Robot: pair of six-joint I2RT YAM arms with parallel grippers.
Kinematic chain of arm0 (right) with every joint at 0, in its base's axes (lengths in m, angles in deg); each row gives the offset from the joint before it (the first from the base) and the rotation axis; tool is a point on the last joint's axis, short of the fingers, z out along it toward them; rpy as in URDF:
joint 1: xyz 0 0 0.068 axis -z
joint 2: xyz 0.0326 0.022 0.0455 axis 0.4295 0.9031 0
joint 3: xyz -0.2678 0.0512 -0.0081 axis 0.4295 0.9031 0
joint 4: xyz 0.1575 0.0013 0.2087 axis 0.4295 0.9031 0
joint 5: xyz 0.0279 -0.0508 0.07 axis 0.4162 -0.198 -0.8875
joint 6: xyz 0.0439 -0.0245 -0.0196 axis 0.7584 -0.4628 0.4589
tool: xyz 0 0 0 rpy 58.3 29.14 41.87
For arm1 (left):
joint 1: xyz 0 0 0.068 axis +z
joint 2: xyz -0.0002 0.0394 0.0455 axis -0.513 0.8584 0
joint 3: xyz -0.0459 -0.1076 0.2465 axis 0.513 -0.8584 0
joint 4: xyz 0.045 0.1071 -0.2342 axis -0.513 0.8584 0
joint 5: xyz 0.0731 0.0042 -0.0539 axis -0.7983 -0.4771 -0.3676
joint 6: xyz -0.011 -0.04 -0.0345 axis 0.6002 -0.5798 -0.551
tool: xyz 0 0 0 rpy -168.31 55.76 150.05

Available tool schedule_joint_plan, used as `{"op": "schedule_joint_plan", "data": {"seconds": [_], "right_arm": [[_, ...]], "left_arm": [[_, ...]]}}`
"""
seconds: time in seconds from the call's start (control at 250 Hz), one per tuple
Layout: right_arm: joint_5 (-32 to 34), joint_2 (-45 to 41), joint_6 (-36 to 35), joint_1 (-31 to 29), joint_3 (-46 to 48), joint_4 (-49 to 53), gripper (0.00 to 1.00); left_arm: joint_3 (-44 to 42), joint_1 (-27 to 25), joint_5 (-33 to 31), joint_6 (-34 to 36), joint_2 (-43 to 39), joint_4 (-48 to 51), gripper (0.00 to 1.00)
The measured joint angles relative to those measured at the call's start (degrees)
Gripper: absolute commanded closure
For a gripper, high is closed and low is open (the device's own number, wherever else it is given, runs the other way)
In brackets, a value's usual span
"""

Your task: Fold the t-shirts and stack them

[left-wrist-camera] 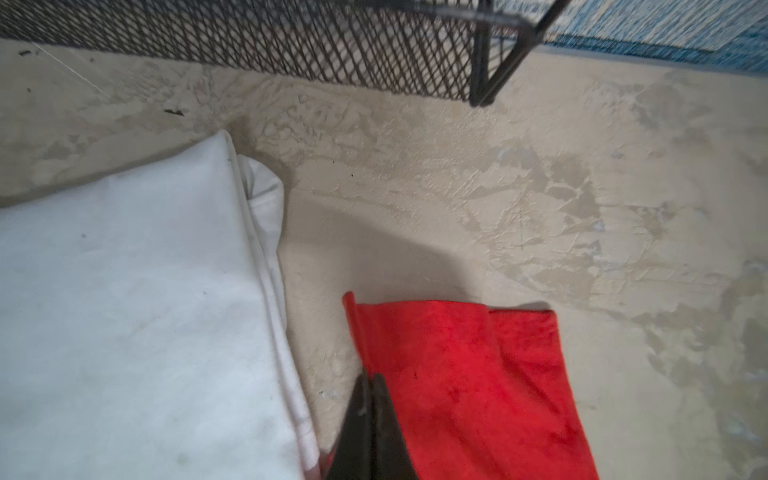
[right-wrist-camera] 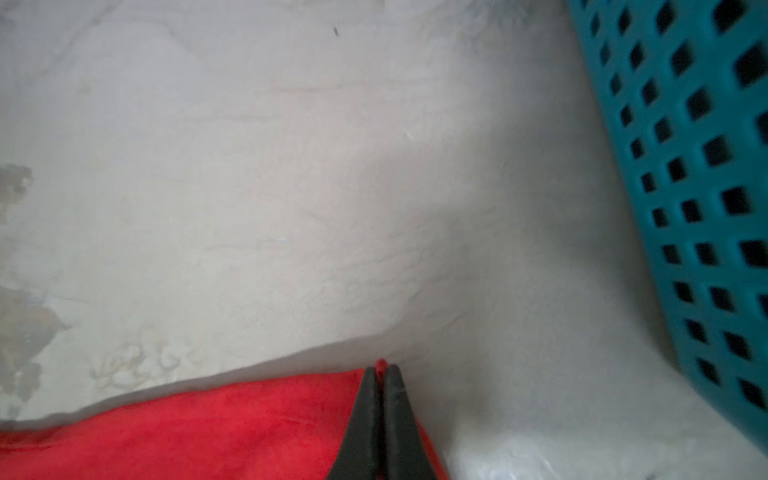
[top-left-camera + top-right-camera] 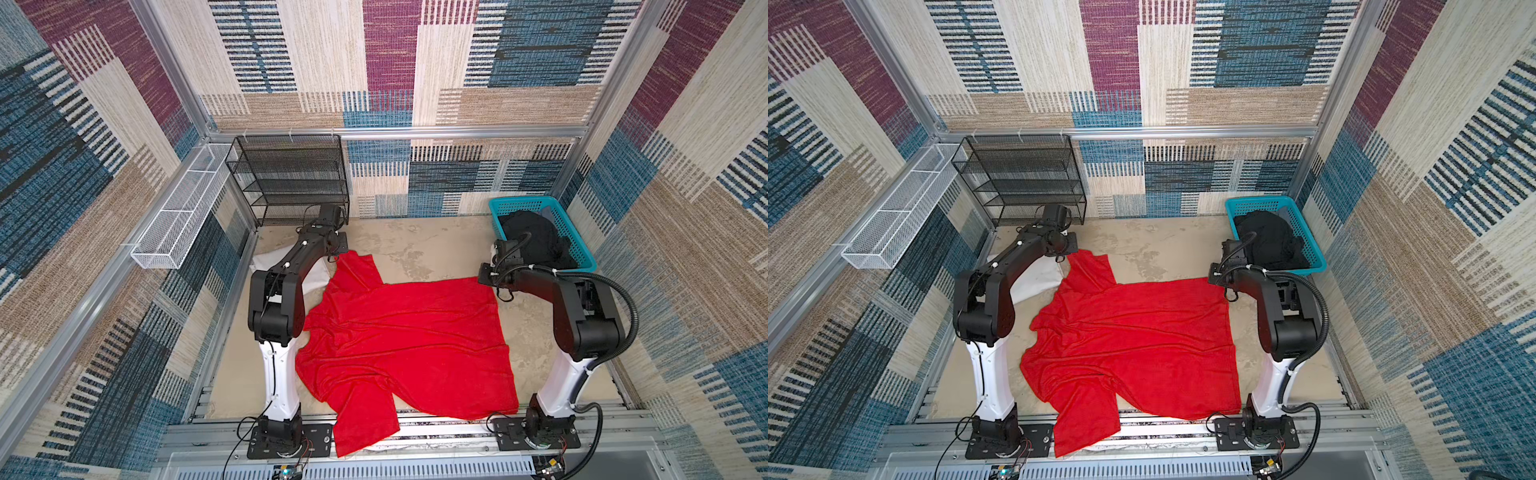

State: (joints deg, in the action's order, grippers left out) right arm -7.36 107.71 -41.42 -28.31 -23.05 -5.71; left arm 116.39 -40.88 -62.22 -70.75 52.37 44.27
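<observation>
A black mesh shelf rack [image 3: 291, 178] stands at the far left of the mottled beige worktop [image 3: 415, 245]. A long white wire tray [image 3: 183, 208] hangs on the left wall. A teal plastic basket [image 3: 523, 202] sits in the far right corner. Striped patchwork carpet [image 3: 374, 62] covers the walls behind an aluminium rail [image 3: 415, 132].

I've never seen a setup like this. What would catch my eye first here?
The big red t-shirt spread over the middle of the table, one sleeve hanging over the near edge. The left gripper pinches its far sleeve and the right gripper its far corner, both shut on the cloth. At the far right a teal basket holds a black t-shirt, and a white t-shirt lies beside the red sleeve.
</observation>
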Motion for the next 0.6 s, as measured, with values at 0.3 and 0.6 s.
{"op": "schedule_joint_plan", "data": {"seconds": [0.3,0.6], "right_arm": [[-1.0,-2.4,-0.9,0.0,-6.3,1.1,1.00],[0.1,-1.1,-2.6,0.1,-11.3,3.0,1.00]], "left_arm": [[8.3,1.5,1.7,1.3,-1.2,1.9,1.00],[20.7,1.6,4.3,1.6,3.5,5.2,1.00]]}}
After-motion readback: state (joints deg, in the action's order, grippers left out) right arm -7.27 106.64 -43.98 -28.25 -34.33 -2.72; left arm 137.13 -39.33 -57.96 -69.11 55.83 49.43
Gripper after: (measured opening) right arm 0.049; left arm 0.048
